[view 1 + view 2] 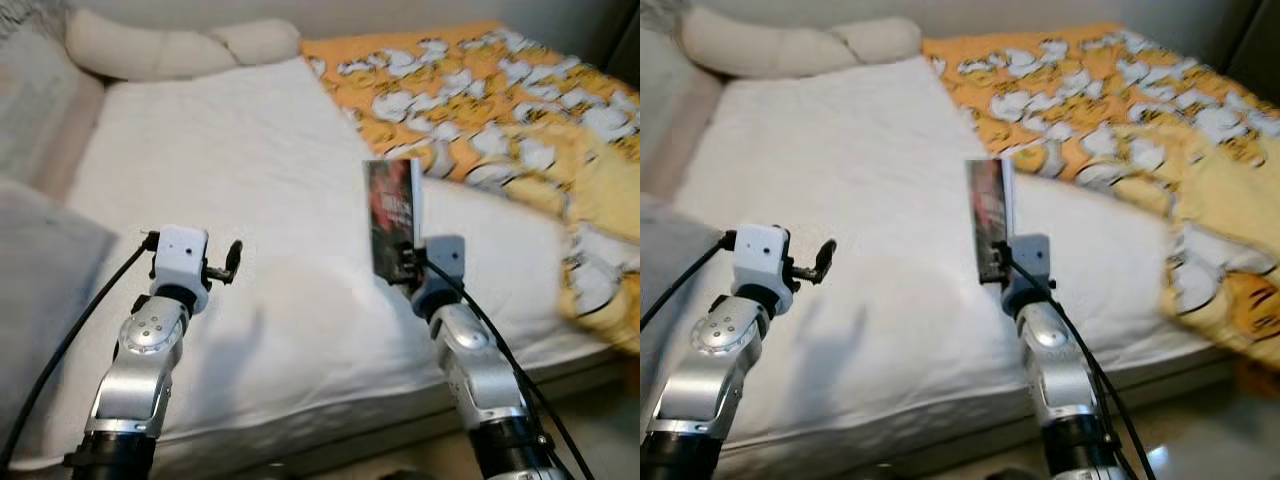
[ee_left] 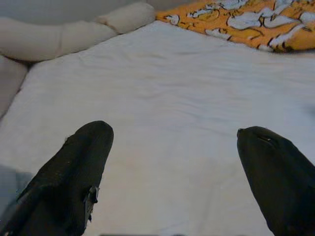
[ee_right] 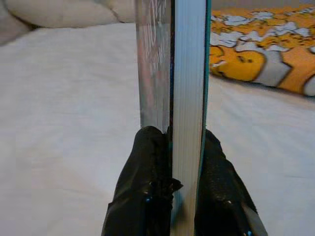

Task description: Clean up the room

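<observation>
Bed (image 1: 270, 200): white sheet across most of the head views, lightly creased. Long cream pillow (image 1: 170, 45) along the top left edge. Orange blanket (image 1: 500, 100) with a white cartoon print, rumpled over the upper right and trailing off the right side of the mattress.

Book (image 1: 393, 215): centre of the frame, upright above the sheet, dark glossy cover with reddish print. Head views give cover and white page edge; the right wrist view gives it edge-on, showing the page block, a thin teal cover edge and reflective lettering on the dark face.

Right gripper (image 3: 172, 191): lower centre-right in the head views, fingers (image 3: 142, 187) clamped on the book's lower end, one on each cover.

Left gripper (image 2: 172, 162): lower left in the head views, above bare sheet. Its wrist view shows the two black fingers spread wide, nothing between them.
</observation>
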Motion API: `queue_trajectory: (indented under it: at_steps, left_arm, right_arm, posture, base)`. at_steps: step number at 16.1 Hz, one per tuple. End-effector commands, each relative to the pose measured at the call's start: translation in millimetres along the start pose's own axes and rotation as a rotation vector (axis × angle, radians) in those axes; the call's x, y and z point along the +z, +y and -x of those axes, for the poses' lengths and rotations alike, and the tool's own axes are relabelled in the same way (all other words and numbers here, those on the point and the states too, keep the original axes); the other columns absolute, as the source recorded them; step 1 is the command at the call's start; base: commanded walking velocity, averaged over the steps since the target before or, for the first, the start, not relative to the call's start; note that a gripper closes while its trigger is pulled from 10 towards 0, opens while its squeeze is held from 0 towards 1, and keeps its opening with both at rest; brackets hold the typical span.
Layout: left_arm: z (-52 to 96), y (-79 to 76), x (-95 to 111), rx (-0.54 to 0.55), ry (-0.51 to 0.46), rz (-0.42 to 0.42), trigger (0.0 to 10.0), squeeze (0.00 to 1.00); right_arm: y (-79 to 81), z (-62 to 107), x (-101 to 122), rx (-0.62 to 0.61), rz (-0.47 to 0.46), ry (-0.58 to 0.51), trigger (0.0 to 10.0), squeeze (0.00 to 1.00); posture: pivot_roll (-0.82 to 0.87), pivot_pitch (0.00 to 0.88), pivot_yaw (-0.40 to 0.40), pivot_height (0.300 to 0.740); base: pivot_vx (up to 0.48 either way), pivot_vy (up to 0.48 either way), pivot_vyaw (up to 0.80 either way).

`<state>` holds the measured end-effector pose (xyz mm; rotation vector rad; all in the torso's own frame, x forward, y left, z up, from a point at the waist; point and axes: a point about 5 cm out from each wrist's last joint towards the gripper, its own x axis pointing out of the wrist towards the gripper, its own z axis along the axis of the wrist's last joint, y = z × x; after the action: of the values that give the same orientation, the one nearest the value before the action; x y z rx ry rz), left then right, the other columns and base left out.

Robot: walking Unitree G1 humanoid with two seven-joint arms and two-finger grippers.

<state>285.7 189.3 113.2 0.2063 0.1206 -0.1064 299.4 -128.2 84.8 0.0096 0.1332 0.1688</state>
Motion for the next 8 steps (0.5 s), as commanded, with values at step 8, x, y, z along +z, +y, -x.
queue_trajectory:
  at_steps: [8]
  left_arm:
    - [-1.4,-8.3,3.3,-0.030,-0.015,-0.053,10.0,0.00]
  right_arm:
    - [-9.4,-0.4,8.7,-0.031,0.003,-0.040,10.0,0.00]
  posture:
    - [-0.03,0.000,0.039,0.740]
  base:
    - [0.000,0.180,0.00]
